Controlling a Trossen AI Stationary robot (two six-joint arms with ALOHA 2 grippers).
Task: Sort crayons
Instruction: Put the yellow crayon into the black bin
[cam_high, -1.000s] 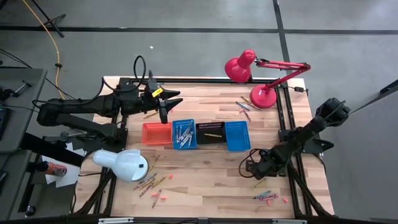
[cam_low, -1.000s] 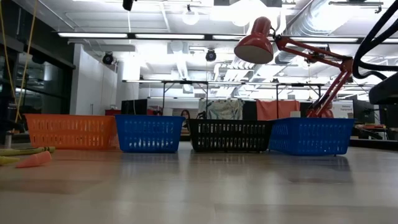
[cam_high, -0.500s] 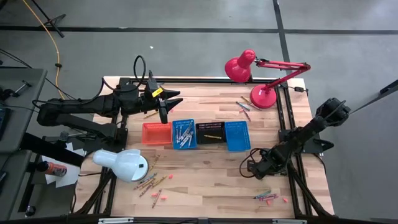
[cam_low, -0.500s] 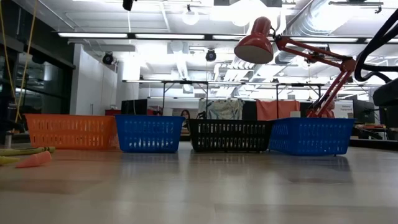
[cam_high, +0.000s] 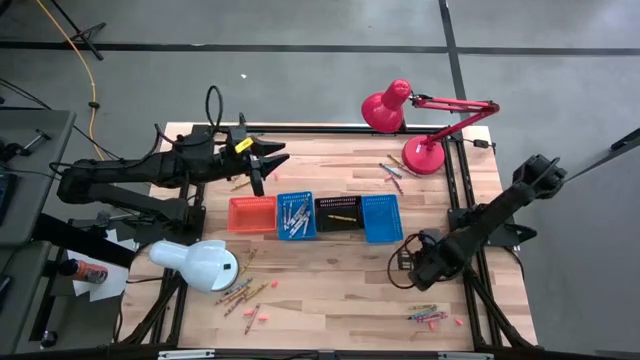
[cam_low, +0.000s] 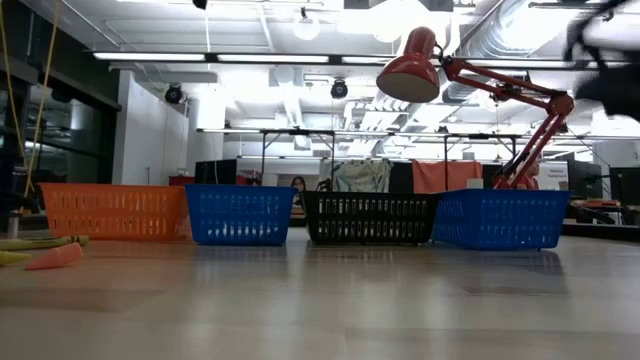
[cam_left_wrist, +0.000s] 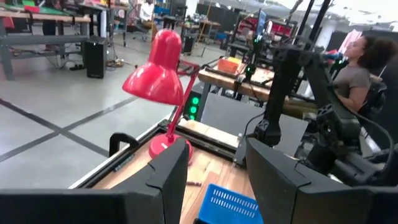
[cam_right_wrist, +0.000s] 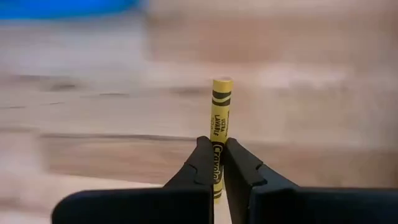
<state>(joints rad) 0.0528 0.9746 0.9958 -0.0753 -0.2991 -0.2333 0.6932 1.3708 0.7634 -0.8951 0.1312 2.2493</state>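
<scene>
My right gripper (cam_right_wrist: 216, 158) is shut on a yellow crayon (cam_right_wrist: 221, 112) above the table's near right part, where the high view also shows my right gripper (cam_high: 412, 268). Other crayons lie loose in piles at near left (cam_high: 243, 296), near right (cam_high: 428, 316) and far right (cam_high: 392, 168). Some lie in the left blue basket (cam_high: 295, 215), and one lies in the black basket (cam_high: 338, 212). My left gripper (cam_high: 262, 165) hangs open over the far left, behind the baskets, with nothing between its fingers. My right gripper pinches the yellow crayon's paper-wrapped shaft (cam_right_wrist: 217, 149) between its two fingertips, gripping it from two opposite sides. The fingers come from above, pointing down. Most of the crayon sticks out past the fingertips to its flat end (cam_right_wrist: 222, 81), and it is clear of the table.
Four baskets stand in a row mid-table: orange (cam_high: 251, 213), blue, black, blue (cam_high: 381, 217). A red desk lamp (cam_high: 415, 120) stands at the far right corner, a white lamp head (cam_high: 195, 263) at the near left. Bare wood lies between the baskets and the near edge.
My right gripper has shut on the yellow crayon that lay near the table's right edge. It has risen with the crayon, which is now lifted clear, and has tipped its wrist.
</scene>
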